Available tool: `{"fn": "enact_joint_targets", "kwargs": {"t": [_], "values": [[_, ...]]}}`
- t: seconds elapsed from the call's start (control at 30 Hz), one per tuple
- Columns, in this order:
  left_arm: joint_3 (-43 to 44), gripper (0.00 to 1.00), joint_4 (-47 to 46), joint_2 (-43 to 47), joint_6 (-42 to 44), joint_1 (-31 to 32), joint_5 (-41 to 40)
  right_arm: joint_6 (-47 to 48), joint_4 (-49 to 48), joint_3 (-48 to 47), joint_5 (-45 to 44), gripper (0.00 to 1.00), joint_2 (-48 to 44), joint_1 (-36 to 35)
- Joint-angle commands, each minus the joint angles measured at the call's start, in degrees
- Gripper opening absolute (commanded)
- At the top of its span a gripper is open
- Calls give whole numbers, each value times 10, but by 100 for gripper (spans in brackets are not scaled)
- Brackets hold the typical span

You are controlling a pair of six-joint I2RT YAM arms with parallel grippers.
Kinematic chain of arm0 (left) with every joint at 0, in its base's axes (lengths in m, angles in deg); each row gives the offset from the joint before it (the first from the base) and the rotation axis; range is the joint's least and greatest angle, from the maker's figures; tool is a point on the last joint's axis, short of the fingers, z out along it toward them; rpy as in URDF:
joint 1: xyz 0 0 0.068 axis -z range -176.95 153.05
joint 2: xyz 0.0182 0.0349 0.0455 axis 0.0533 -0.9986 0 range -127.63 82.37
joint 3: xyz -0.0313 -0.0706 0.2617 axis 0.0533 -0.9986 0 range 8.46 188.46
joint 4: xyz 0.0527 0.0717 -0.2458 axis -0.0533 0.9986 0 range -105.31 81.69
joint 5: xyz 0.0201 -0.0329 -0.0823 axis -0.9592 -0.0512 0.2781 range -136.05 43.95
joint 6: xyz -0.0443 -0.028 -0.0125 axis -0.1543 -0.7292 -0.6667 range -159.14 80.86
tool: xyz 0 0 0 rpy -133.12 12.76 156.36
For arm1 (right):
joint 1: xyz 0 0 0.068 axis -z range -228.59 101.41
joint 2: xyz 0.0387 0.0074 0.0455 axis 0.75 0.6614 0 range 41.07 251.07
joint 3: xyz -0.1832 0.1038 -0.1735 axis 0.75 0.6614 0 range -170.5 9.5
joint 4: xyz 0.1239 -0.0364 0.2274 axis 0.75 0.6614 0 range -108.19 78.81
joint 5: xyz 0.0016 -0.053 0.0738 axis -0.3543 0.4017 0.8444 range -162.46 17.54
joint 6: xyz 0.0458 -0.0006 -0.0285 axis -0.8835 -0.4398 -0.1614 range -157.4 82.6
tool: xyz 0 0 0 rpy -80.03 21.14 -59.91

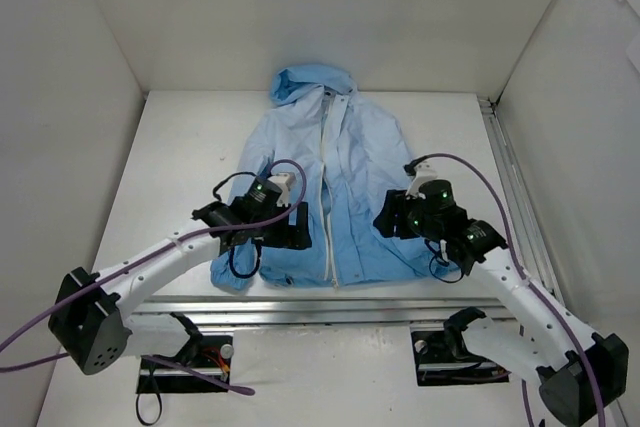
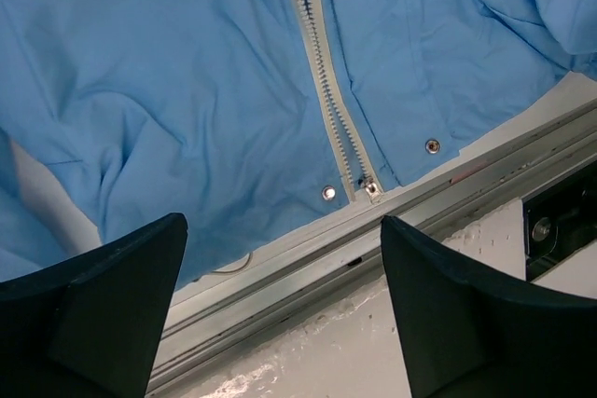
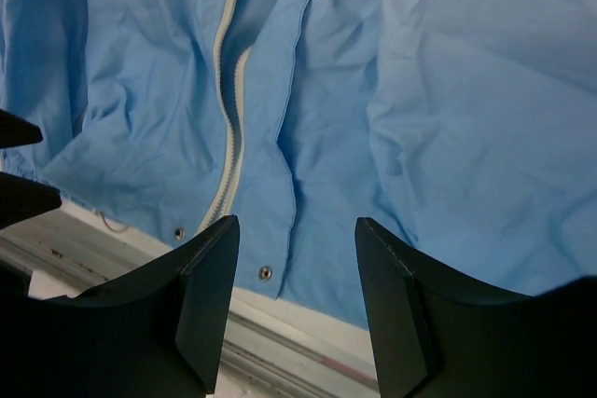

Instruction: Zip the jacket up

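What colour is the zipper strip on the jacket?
White zipper strip against the light-blue jacket; clearest in left wrist view.

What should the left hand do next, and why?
Probably lower the left hand onto the zipper pull and pinch it. The pull sits at the very hem of the jacket, close ahead of the hand, which is open and holds nothing.

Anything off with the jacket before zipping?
Nothing damaged or spilled. The jacket lies flat, hood far, but it is creased. Its hem sits right at the near edge of the table, against the rail. The slider is down at the hem.
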Motion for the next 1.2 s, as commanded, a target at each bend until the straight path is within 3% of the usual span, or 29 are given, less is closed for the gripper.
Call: {"fn": "enact_joint_targets", "kwargs": {"t": [0.0,0.23,0.53,0.67,0.83,1.17], "values": [[11,80,-47,-6,-48,24,-45,-43,-9,11,4,49,20,-44],[-8,76,-73,-46,-63,35,-37,-85,-10,28,-18,52,93,-134],[-31,68,-70,-54,-84,35,-38,-114,-34,21,-18,48,145,-178],[-53,60,-78,-57,-98,35,-31,-120,-53,15,2,35,173,-178],[-99,48,-94,-44,-125,35,-20,-123,-85,7,25,32,200,-189],[-161,41,-128,0,-139,45,-40,-104,-159,-27,72,33,284,-191]]}}
